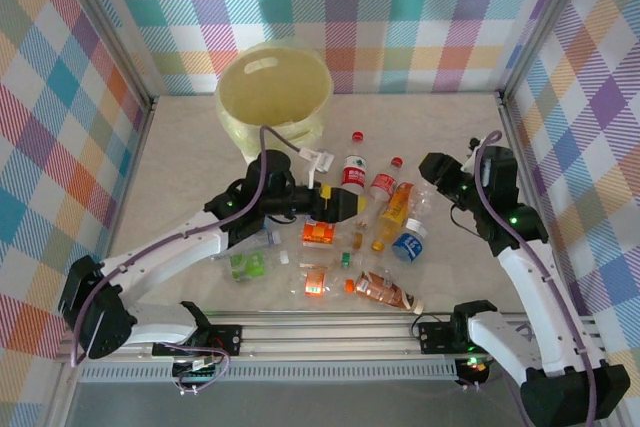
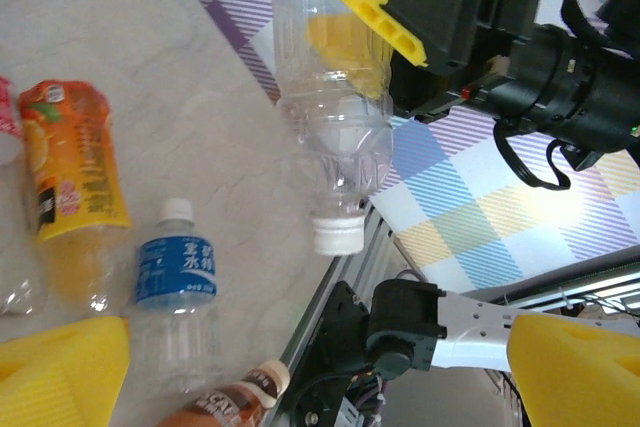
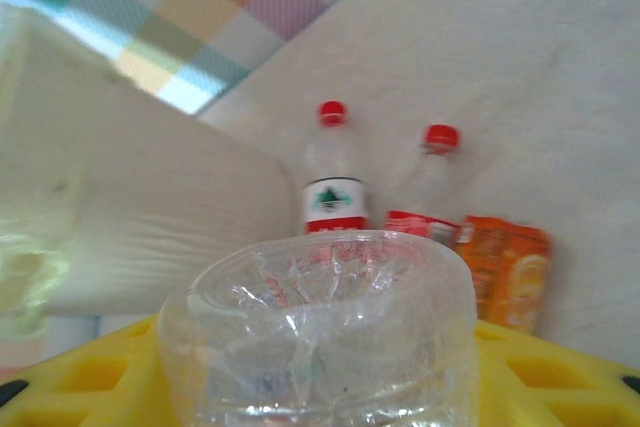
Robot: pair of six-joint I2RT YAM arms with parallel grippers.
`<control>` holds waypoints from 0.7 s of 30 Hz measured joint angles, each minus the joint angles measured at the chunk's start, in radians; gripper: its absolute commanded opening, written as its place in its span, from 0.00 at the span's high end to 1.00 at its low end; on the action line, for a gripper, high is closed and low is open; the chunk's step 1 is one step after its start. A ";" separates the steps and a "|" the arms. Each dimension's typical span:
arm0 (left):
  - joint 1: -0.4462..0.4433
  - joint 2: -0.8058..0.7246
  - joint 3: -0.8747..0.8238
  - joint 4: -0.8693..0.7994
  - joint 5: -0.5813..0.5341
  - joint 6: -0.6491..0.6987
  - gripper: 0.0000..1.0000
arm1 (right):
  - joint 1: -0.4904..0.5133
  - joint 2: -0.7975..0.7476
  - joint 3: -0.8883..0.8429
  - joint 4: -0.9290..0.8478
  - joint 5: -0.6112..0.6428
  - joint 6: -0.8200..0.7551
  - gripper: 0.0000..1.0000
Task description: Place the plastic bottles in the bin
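Two arms are bolted on black bases to the silver rail [image 1: 330, 332]. The left arm [image 1: 170, 247] and right arm [image 1: 535, 282] have white shell links, black joint housings with small green lights, and lilac cables. The left gripper [image 2: 320, 372] and right gripper [image 3: 320, 377] have chunky yellow fingers [image 3: 90, 377], the right's with rectangular cut-outs.

Left fingers [image 2: 60, 367] spread wide, arm stretched forward; right fingers [image 2: 365, 2] clamped on clear bottle [image 2: 335, 137].
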 measured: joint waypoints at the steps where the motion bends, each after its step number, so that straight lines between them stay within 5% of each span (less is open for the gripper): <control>1: -0.009 0.014 0.012 0.014 0.000 0.000 0.05 | 0.014 -0.005 0.004 0.013 -0.008 0.009 0.44; 12: -0.098 0.158 0.175 0.079 0.001 -0.003 0.06 | 0.173 -0.043 0.008 0.107 -0.027 0.086 0.45; 21: -0.124 0.200 0.219 0.073 -0.013 -0.006 0.08 | 0.198 -0.062 0.008 0.120 0.006 0.089 0.45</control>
